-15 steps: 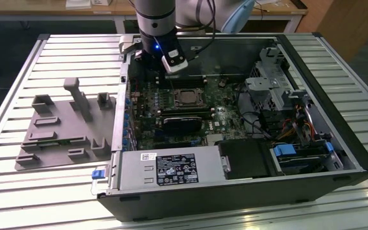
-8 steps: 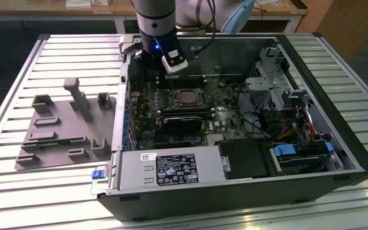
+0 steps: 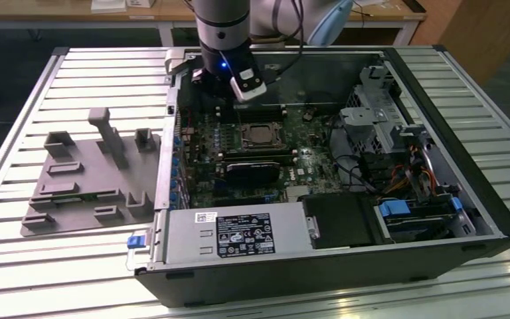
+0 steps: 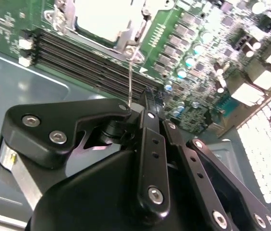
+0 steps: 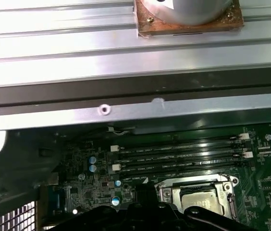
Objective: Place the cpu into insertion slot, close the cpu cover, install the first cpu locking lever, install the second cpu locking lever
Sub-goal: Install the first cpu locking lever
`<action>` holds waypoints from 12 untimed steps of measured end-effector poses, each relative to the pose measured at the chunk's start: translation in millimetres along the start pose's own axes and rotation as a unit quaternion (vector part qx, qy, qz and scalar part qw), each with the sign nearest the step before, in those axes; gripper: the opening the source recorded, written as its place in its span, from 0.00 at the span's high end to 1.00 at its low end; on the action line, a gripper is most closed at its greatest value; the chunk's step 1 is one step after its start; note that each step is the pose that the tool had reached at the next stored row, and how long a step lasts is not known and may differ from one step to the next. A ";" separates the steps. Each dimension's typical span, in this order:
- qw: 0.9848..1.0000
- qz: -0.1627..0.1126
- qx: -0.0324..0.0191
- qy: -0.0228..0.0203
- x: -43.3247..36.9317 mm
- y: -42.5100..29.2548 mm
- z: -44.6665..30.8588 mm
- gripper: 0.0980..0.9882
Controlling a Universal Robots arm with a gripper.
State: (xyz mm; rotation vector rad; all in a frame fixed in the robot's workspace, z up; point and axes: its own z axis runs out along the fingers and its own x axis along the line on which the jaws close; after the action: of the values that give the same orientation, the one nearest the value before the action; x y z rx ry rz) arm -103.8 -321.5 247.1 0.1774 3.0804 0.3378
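Note:
The cpu [image 4: 104, 17] lies in the insertion slot [image 3: 259, 135] on the green board, its pale metal top showing in both wrist views [image 5: 200, 201]. Around it the silvery cpu cover [image 4: 126, 37] lies flat, its frame [image 5: 166, 194] bordering the chip. One thin wire locking lever [image 4: 131, 77] runs from the socket's corner to my fingertips. My gripper [image 4: 142, 103] is shut with its tips at the lever's free end; the wire is not pinched. In the exterior view my gripper [image 3: 228, 103] hangs just behind the socket, inside the open computer case.
Long black memory slots [image 4: 87, 57] lie between the socket and the case wall [image 5: 135, 113]. A black card [image 3: 253, 169] and the grey power supply [image 3: 237, 236] sit in front of the socket. Drive bays and cables [image 3: 414, 199] crowd the exterior view's right. A grey fixture [image 3: 91, 179] stands on the slatted table.

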 end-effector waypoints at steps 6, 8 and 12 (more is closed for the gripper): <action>1.000 0.000 0.000 0.000 -15.2 1.7 0.8 1.00; 1.000 0.000 0.000 0.000 -20.4 2.2 1.0 1.00; 1.000 0.000 0.000 0.000 -29.1 3.2 1.5 1.00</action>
State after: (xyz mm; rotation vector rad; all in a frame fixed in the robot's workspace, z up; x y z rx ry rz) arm -74.5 -321.5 247.1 0.1773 3.0805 0.3378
